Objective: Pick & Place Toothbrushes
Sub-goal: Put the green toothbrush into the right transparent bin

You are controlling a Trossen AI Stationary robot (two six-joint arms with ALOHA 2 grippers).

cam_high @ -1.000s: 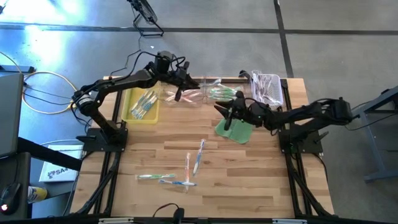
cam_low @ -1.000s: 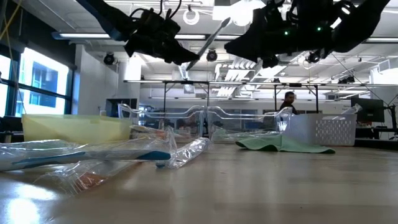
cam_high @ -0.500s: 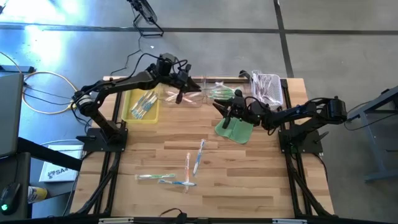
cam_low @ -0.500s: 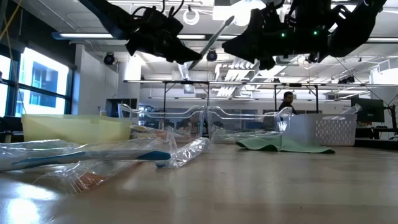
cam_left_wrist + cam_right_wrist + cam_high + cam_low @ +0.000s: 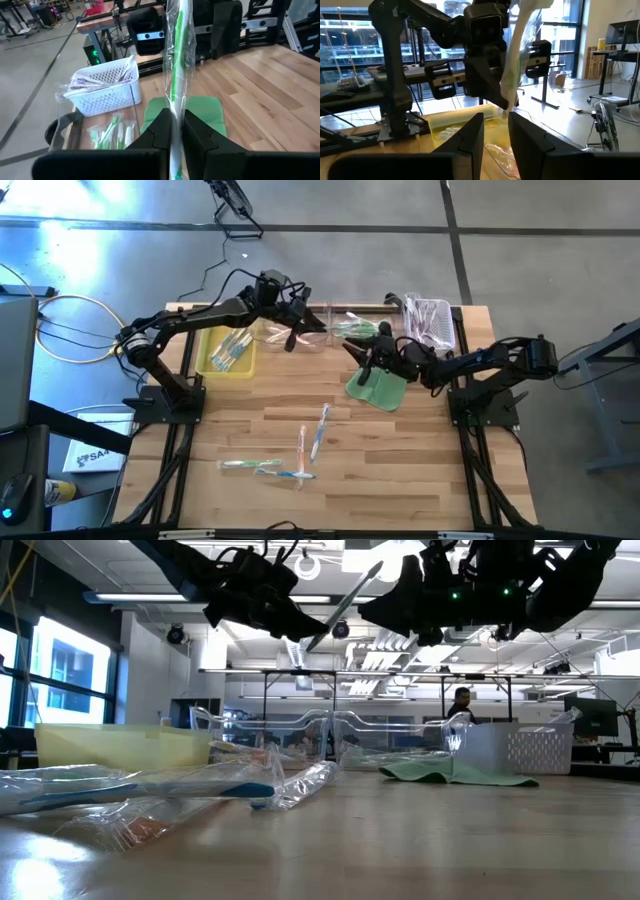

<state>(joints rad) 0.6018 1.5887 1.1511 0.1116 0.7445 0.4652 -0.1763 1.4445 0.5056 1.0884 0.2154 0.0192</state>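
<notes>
My left gripper (image 5: 290, 330) hangs above the clear tray (image 5: 318, 338) at the table's far side, shut on a green-and-white toothbrush (image 5: 177, 75) in a clear wrapper. My right gripper (image 5: 362, 360) hovers over the green cloth (image 5: 380, 392), facing the left one, its fingers (image 5: 470, 132) apart with nothing between them. More wrapped toothbrushes lie in the tray (image 5: 355, 330), in the yellow bin (image 5: 228, 350) and loose on the near half of the table (image 5: 318, 430). My left gripper pinches the wrapped toothbrush between its two fingers (image 5: 162, 127), close to the brush's lower end (image 5: 175, 150). The fingers lie across the brush and come nearly level from the table's left. The brush is lifted clear, its long part (image 5: 345, 598) slanting up toward the right gripper.
A white basket (image 5: 430, 320) with wrapped brushes stands at the far right corner. Loose toothbrushes (image 5: 255, 466) lie near the front of the wooden table (image 5: 420, 470). A person (image 5: 462, 705) shows in the room behind.
My left gripper has gone a little toward the table's right edge, nearer my right gripper, carrying the toothbrush at the same slant and height.
</notes>
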